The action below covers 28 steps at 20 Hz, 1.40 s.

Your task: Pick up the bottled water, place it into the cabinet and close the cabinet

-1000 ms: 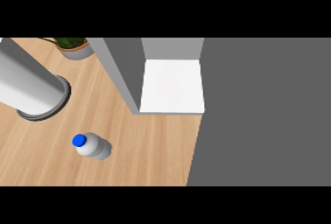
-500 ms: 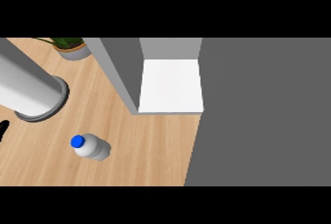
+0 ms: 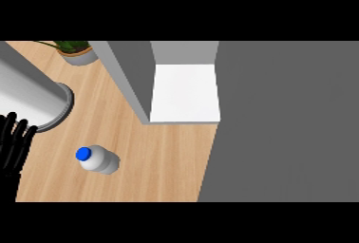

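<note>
The left hand (image 3: 14,144) has entered, fingers straight and open, near the untouched water bottle (image 3: 97,159); reaching has begun

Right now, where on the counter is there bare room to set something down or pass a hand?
Bare wood lies between the water bottle and the open cabinet, and along the counter's near edge. The far left is crowded: the steel cylinder, the potted plant, and the left hand at the view's left edge.

One bottled water (image 3: 97,159), one potted plant (image 3: 76,51), one cabinet (image 3: 184,90), one hand (image 3: 14,144), possibly left.
</note>
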Tool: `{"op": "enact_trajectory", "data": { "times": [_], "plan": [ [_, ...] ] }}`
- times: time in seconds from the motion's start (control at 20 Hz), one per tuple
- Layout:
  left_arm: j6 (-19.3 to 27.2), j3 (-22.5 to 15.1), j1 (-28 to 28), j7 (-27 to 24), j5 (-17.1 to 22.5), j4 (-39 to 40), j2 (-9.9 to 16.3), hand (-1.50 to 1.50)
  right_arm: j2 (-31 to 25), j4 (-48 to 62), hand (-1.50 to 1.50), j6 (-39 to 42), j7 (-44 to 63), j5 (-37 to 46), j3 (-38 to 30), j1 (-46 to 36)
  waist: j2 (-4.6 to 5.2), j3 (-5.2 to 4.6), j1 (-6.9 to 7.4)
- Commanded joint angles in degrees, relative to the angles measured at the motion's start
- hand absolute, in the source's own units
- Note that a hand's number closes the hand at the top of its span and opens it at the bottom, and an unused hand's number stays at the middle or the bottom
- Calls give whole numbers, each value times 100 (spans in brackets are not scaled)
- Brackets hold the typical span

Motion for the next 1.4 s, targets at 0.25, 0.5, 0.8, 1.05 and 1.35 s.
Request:
{"op": "enact_trajectory", "data": {
  "times": [0.25,0.5,0.8,1.05,1.35],
  "plan": [
    [-250,110,-180,-1253,-319,1723,-27,-150,-345,-758,-150,-230,130,689,323,263,-1,-2,-41],
    [-299,-49,-137,-1770,-582,2204,-109,-150,-429,-811,-150,-302,344,585,247,4,1,0,6],
    [-182,-303,-287,-2327,-821,3043,-130,-150,-658,-874,-150,-413,108,483,266,265,1,2,-13],
    [-291,-193,-392,-2858,-827,3729,-107,-150,-793,-874,-150,-524,168,655,387,189,-1,0,-25],
    [-175,-191,-667,-3282,-796,4372,-22,-150,-782,-641,-150,-599,213,422,175,-79,8,3,18]
  ]
}}
